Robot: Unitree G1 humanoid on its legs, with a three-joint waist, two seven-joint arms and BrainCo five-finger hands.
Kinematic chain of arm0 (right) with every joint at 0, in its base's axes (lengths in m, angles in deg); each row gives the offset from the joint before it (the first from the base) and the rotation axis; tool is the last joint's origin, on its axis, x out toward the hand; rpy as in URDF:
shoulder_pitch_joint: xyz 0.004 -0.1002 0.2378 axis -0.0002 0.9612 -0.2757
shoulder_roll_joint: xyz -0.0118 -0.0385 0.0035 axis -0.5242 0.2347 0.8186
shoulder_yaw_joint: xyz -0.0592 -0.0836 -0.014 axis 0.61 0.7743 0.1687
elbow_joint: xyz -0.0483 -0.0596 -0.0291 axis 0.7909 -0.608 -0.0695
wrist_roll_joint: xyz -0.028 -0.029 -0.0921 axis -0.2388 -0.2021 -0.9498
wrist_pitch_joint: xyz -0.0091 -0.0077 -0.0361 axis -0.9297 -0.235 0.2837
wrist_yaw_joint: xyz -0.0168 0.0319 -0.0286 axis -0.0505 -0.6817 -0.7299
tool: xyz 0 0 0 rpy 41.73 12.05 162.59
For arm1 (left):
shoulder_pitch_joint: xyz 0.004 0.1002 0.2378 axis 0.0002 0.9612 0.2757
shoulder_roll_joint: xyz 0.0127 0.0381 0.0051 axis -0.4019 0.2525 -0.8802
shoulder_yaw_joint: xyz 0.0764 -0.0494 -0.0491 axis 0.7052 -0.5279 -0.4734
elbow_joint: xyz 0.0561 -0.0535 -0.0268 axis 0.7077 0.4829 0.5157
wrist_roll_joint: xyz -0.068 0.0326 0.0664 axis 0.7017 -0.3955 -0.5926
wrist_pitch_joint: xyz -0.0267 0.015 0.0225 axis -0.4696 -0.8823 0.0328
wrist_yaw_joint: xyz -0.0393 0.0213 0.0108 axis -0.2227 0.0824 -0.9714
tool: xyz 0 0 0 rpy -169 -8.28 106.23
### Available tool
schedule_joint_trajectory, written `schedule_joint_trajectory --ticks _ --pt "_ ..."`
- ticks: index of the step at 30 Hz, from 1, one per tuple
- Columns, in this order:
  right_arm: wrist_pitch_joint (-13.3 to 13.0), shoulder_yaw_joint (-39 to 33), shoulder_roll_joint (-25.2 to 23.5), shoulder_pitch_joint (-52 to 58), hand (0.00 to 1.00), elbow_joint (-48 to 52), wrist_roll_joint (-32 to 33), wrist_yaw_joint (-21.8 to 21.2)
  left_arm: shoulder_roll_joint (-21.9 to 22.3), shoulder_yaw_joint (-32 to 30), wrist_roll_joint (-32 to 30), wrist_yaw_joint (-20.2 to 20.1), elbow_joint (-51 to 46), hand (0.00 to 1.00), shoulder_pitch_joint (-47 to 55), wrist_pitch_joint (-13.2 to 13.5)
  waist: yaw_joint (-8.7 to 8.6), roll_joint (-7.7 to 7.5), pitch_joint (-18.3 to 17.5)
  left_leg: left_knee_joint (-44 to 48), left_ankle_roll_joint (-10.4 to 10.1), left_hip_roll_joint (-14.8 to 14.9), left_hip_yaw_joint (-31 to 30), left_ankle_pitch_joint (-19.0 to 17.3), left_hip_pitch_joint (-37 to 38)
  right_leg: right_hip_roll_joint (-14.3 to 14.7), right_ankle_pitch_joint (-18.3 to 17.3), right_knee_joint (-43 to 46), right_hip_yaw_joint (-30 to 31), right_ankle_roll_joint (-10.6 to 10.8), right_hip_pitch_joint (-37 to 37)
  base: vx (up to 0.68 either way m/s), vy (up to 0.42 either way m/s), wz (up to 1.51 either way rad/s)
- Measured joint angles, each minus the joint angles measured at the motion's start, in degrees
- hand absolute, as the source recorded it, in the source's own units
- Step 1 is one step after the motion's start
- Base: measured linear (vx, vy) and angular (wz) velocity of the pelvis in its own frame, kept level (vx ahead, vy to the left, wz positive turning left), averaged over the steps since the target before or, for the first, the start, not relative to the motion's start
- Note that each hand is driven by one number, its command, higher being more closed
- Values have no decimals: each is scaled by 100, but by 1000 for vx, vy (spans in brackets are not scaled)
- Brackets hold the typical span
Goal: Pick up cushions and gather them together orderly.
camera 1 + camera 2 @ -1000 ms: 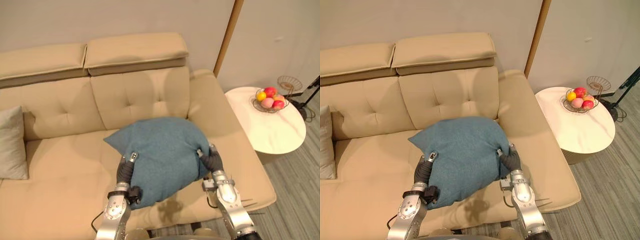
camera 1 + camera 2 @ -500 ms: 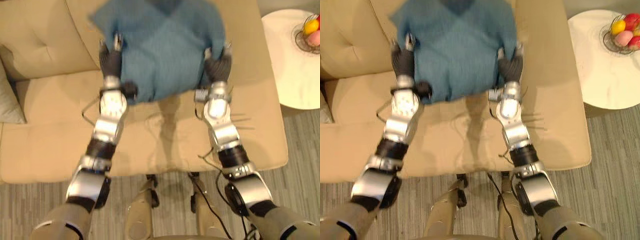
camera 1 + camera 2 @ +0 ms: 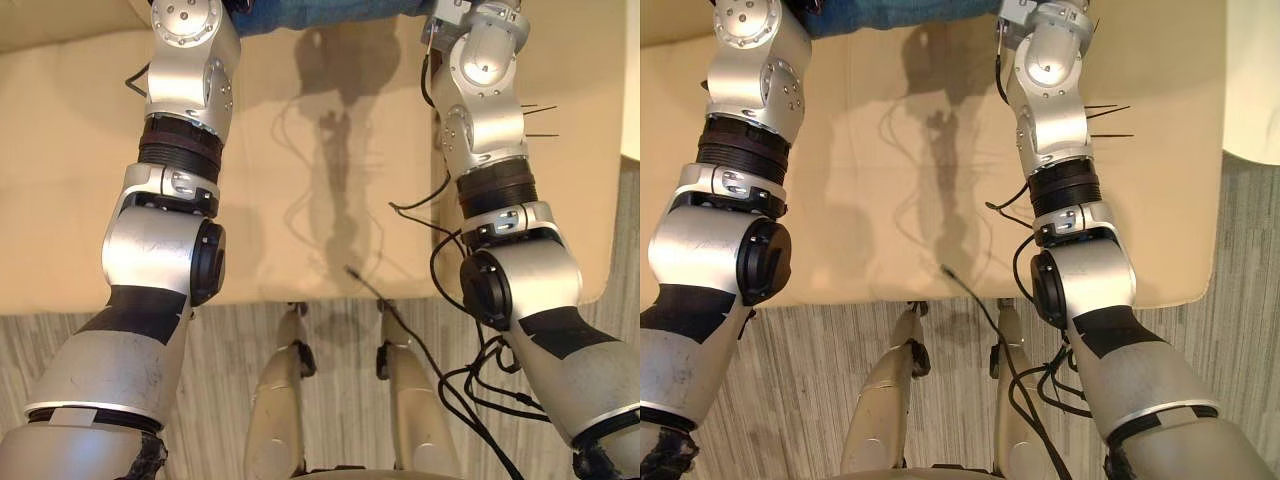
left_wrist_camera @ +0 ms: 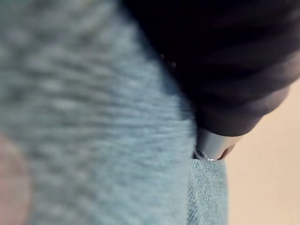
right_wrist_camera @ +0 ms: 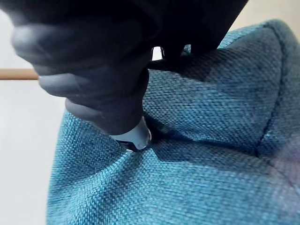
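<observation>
A strip of the blue cushion (image 3: pixel 320 10) shows at the far edge of the eye views, above the beige sofa seat (image 3: pixel 300 180). Both arms reach forward over the seat to it, one on each side. In the left wrist view the left hand (image 4: pixel 225 70) is pressed against the cushion's (image 4: pixel 93 117) woven cloth. In the right wrist view the right hand (image 5: pixel 93 56) digs into the cushion (image 5: pixel 197 164), and the cloth folds around it near a seamed corner. How either hand holds it is hidden by the cloth and the dark covers.
The sofa's front edge runs across the middle of the eye views, with grey striped carpet (image 3: pixel 40 340) below it. The rim of a white side table (image 3: pixel 1255 80) shows at the far right.
The camera has tipped down, so the sofa back, the grey cushion and the fruit bowl have left the picture. The arms have stretched forward with the blue cushion still between them.
</observation>
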Motion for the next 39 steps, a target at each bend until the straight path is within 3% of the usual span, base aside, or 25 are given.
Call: schedule_joint_trajectory --ticks 5,8,17,21,27,30,33,39 --pt "133 439 36 97 0 -327 336 -355 122 -462 86 -186 15 0 280 -72 -8 2 393 1 -23 61 15 27 -195 12 36 2 -42 7 -192 -4 93 1" --pt "164 762 5 386 0 -328 433 -485 285 -716 99 -266 14 0 829 -87 -11 2 395 1 -25 90 26 25 -216 42 35 2 -43 7 -235 9 79 -7" --pt "-2 862 -67 1169 0 -96 810 -877 351 -852 155 -422 -57 0 1788 -66 -5 2 394 0 -29 138 174 24 -52 87 33 64 45 3 -171 -20 75 -7" --pt "-14 916 106 1810 0 675 779 -952 221 -822 152 -432 -509 0 2215 -6 -3 2 394 0 -37 168 184 26 142 115 29 54 41 -3 26 -52 32 -3" --pt "-271 982 851 3831 0 3338 403 -1137 -193 -460 151 -438 -2884 0 4210 425 55 -4 389 2 -120 177 163 -50 918 121 -82 26 -23 -50 844 -33 5 4" --pt "-478 990 871 5735 0 4166 107 -1454 -99 -166 148 -725 -3655 0 6133 650 164 -27 -22 155 -173 176 142 -376 1375 135 -395 63 -72 -70 1353 23 1 5" --pt "-494 978 695 7120 0 4163 -72 -1884 200 -84 94 -1126 -3643 0 7592 651 176 -32 -302 216 -227 162 124 -605 1873 116 -592 121 -74 -58 1848 60 3 1" --pt "-433 560 246 8751 0 2156 -457 -2699 586 4 -454 -1904 -2076 0 9118 472 70 -80 -1118 219 -172 21 -29 -870 2659 30 -904 172 -163 113 2664 89 0 10"
